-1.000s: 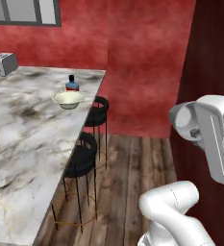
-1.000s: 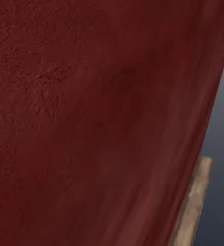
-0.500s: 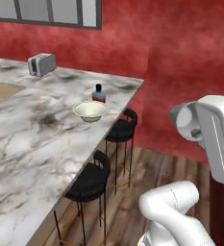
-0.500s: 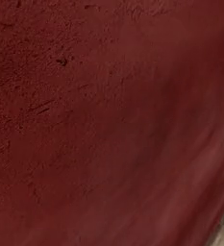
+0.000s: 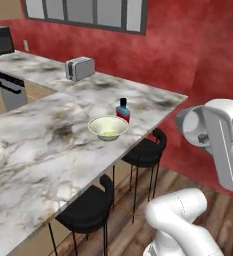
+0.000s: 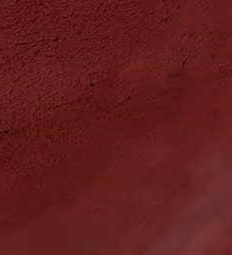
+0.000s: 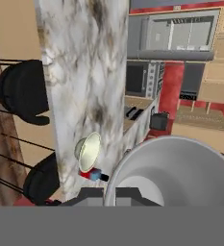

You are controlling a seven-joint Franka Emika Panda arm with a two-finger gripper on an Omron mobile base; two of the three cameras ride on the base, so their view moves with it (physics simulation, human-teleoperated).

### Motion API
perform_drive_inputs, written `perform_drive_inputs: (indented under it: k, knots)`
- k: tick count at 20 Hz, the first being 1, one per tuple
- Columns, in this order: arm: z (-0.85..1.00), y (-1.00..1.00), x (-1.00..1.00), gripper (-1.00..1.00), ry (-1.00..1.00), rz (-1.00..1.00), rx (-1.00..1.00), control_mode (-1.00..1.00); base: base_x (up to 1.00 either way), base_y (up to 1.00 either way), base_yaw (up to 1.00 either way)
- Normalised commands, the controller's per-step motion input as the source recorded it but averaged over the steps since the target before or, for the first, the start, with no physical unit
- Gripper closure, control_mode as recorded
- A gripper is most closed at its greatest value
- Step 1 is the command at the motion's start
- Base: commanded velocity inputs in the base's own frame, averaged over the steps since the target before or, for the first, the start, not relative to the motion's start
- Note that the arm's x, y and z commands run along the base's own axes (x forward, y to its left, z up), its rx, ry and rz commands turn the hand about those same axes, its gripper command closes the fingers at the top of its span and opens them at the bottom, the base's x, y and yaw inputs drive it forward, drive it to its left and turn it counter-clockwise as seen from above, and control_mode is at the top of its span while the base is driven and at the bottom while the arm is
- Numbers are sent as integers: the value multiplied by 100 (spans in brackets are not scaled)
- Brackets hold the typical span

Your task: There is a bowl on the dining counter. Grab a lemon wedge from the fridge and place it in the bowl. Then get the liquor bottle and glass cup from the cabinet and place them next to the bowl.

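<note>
The pale bowl point(image 5: 108, 127) stands on the marbled dining counter point(image 5: 43, 150), near its far edge, with a small yellow-green lemon wedge point(image 5: 109, 134) inside. Just behind it stands the red liquor bottle point(image 5: 123, 110) with a blue label. In the hand view the translucent grey glass cup point(image 7: 176, 173) looms large right in front of my gripper point(image 7: 117, 196), which is shut on it. In that rolled view the bowl point(image 7: 88, 151) and the bottle point(image 7: 93, 175) lie beyond the cup on the counter point(image 7: 84, 72). My fingertips are in plain view at the cup's rim.
Two black stools point(image 5: 145, 150) point(image 5: 88, 210) stand along the counter's near side over a wood floor. A silver toaster point(image 5: 80, 68) sits on the counter further back. A red wall point(image 6: 115, 127) stands very close in the right base view.
The base has moved, so the whole left base view has shifted: counter, bowl and bottle now sit closer and lower in the picture. Bowl and bottle keep their places on the counter.
</note>
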Motion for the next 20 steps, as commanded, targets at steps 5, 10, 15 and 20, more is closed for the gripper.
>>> perform_drive_inputs:
  k: [5, 10, 15, 20]
  knots:
    - [0, 0, 0, 100, 0, 0, 0, 100, 64, -39, 53]
    - [0, 0, 0, 100, 0, 0, 0, 100, 74, -23, 59]
    - [0, 0, 0, 100, 0, 0, 0, 100, 75, -22, 58]
    - [0, 0, 0, 100, 0, 0, 0, 100, 82, -29, 52]
